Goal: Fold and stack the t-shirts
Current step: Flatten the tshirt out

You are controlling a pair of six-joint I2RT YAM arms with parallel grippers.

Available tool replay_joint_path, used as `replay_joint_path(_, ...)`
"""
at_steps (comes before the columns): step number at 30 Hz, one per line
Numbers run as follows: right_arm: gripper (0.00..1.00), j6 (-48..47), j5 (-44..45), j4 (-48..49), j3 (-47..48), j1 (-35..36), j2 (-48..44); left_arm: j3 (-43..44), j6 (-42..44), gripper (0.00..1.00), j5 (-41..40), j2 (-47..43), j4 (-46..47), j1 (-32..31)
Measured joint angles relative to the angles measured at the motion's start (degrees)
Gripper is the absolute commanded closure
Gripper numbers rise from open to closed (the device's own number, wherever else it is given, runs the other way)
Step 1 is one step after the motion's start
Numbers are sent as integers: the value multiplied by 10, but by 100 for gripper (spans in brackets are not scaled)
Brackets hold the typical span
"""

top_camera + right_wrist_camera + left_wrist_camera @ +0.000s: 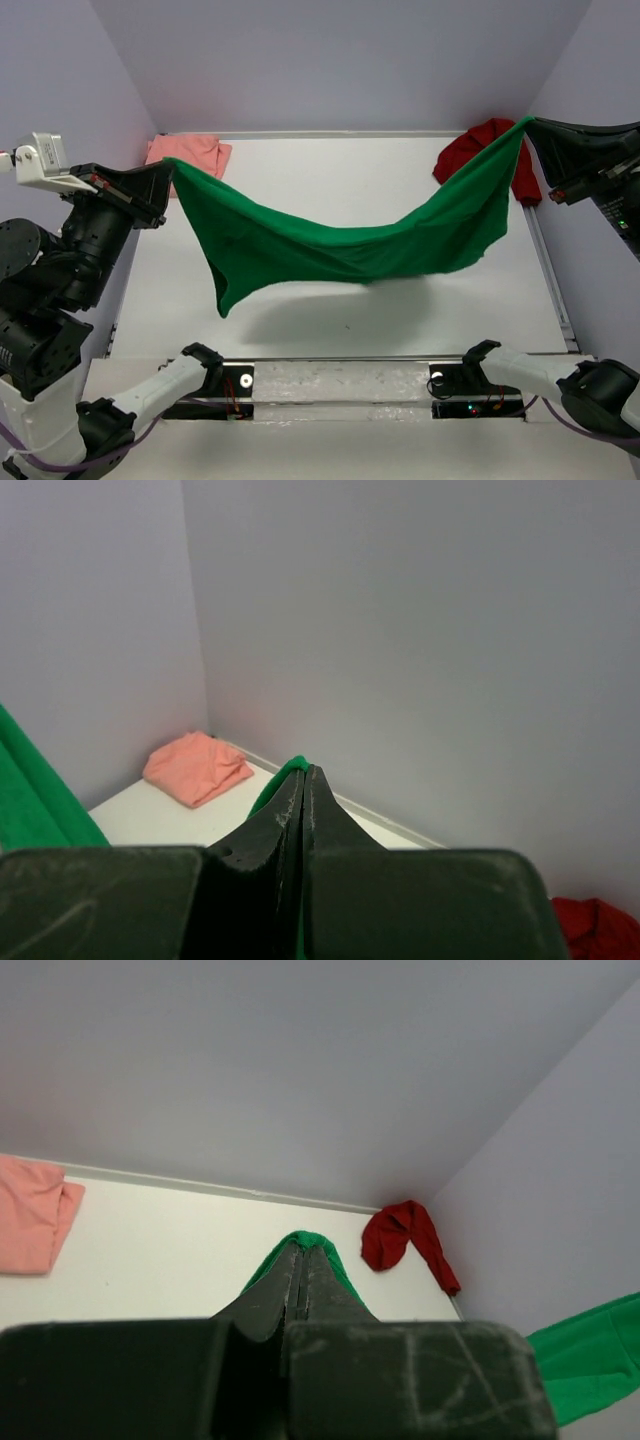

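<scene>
Down below it all is the white flat table [350, 170], and strung up above it is the bright green cloth t-shirt [340, 240]. Its long axis runs straight across from left to right, sagging in the middle like a hammock, and it looks clear of the surface. In the far right corner the dark red cloth t-shirt [478, 150] lies crumpled, and in the far left corner the salmon-pink cloth t-shirt [190, 152] sits bunched, well apart from it. Now the claws: the left gripper [168, 175] is clamped tight on the green shirt's left end, and the right gripper [530, 124] is pinched on its right end, with no gap between the fingers in either wrist view. So each arm owns one end, neither is nearer the middle, and the cloth hangs down toward the near edge from both. Laying it flat looks like the next job, and that would call for both arms lowering evenly together.
</scene>
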Motion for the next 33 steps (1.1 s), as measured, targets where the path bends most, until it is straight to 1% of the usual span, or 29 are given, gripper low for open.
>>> replay_joint_path(3, 100, 12, -26, -17, 47, 0, 18, 24, -6, 100, 14, 4, -3, 0)
replay_joint_path(8, 100, 17, -45, -28, 125, 0, 46, 104, -4, 100, 30, 22, -4, 13)
replay_joint_path(11, 100, 11, -42, -27, 123, 0, 43, 131, 8, 100, 23, 24, -4, 26)
replay_joint_path(13, 100, 1, -19, -27, 113, 0, 40, 140, 17, 100, 11, 24, -7, 30)
replay_joint_path(16, 100, -14, 34, -23, 79, 0, 24, 139, 27, 100, -9, 22, -14, 30)
replay_joint_path(20, 100, -31, 108, -2, 12, 0, -7, 96, 36, 100, -24, 9, -22, 39)
replay_joint_path(23, 100, -43, 163, 28, -77, 0, -38, 67, 50, 100, -43, 4, -32, 59)
replay_joint_path(27, 100, -61, 232, 46, -156, 0, -53, 41, 73, 100, -78, -2, -43, 81)
replay_joint_path(30, 100, -76, 266, 47, -179, 0, -50, 27, 94, 100, -119, -12, -44, 85)
replay_joint_path(33, 100, -106, 308, 83, -205, 0, -35, 3, 111, 100, -160, -16, -11, 82)
